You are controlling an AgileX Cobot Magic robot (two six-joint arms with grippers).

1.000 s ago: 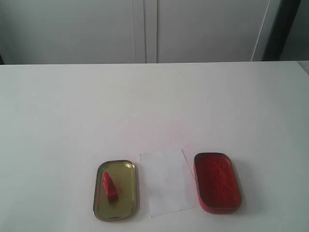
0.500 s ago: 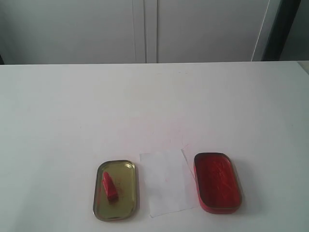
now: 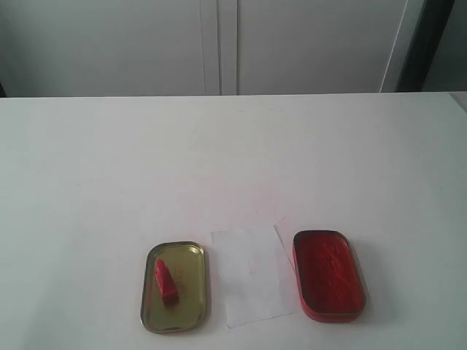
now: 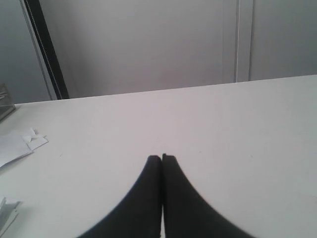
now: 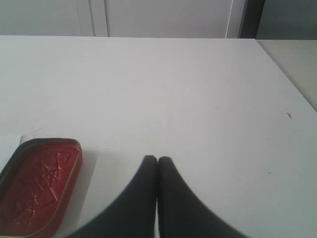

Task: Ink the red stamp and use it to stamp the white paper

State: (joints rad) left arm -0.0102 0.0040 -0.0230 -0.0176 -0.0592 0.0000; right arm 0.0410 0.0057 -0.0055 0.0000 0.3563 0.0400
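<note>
Stamp: the small red plastic stamp lies inside a shallow gold-coloured metal tin, in its left half, with the narrow end pointing toward the far side of the table.
Paper: the thin white rectangular paper lies flat and slightly askew on the white table, between the two tins.
Ink pad: the red rounded-rectangular ink-pad tin sits open just right of the paper; whether they touch is unclear.
Left gripper: black jaws pressed together, holding nothing, over bare tabletop.
Right gripper: black jaws closed tip to tip, nothing between them, ink-pad tin nearby.
Scraps: white paper scraps lie on the table off to one side of the left gripper.
</note>
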